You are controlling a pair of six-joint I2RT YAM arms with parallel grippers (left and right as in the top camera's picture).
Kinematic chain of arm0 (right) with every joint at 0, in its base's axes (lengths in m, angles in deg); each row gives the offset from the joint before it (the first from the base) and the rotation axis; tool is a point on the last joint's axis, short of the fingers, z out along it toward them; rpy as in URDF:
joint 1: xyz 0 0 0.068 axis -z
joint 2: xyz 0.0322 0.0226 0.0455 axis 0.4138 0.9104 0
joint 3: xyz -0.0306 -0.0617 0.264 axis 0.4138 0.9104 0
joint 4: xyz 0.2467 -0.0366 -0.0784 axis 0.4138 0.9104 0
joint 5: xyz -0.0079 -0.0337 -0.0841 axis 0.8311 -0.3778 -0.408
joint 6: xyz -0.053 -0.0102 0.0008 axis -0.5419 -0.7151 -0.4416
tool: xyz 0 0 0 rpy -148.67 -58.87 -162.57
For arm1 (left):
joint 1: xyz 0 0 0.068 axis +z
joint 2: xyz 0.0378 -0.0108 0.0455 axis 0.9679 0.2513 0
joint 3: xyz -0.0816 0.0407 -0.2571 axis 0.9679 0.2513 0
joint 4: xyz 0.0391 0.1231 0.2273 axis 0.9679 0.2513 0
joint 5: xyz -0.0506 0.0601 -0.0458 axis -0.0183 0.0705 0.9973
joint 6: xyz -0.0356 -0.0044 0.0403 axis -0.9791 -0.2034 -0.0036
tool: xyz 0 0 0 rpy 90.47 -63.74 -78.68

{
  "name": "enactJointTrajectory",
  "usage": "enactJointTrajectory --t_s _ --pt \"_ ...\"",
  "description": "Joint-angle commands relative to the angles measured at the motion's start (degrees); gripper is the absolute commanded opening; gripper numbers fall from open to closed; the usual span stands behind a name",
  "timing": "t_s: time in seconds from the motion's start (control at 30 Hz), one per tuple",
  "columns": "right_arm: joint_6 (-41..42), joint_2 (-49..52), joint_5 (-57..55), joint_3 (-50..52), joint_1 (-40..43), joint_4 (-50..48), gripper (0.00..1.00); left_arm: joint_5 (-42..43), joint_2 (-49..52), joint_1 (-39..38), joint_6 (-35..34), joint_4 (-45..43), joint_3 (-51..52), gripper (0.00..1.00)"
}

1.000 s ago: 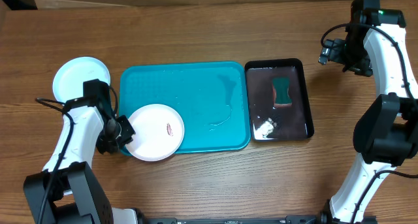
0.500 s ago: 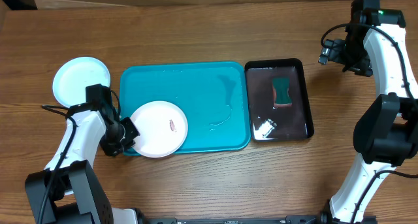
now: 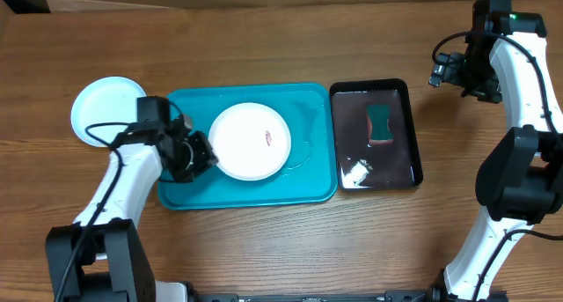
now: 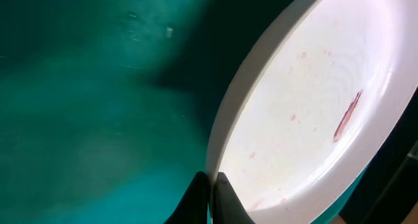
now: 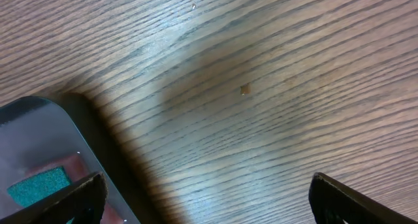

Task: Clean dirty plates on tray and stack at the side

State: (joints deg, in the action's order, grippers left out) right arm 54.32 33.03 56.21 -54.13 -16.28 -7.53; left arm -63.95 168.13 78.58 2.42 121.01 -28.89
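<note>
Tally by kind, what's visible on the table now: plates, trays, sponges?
Plates: 2 (white plate, light-blue-rimmed plate)
Trays: 2 (turquoise tray, black tray)
Sponges: 1 (sponge, in the black tray)
Total: 5

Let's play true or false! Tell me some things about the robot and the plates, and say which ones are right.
1. The left gripper pinches the rim of the smeared plate. True.
2. That plate is over the black tray. False: it is over the blue tray.
3. A sponge lies in the black tray. True.
4. The right gripper holds the sponge. False: it is open and empty.
</note>
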Motion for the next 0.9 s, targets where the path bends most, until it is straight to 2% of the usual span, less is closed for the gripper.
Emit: enactJointTrajectory --t_s 0.0,0.1,0.37,0.87 --pt "0.22 -1.01 -0.02 0.04 -0.11 -0.04 1.0 -5.07 -0.61 -3.96 -5.77 -0.55 -1.31 0.04" --pt "0.22 -1.01 -0.02 0.04 -0.11 -0.04 1.0 -11.02 -0.61 -7.58 -8.31 -0.42 -1.29 0.04" --pt "0.22 -1.01 -0.02 0.04 -0.11 -0.04 1.0 -16.0 -0.61 -10.47 -15.89 -1.64 -1.29 0.04" --pt "0.22 -1.01 -0.02 0.04 -0.11 -0.07 1.0 -16.17 -0.59 -10.45 -16.59 -6.34 2.54 0.04"
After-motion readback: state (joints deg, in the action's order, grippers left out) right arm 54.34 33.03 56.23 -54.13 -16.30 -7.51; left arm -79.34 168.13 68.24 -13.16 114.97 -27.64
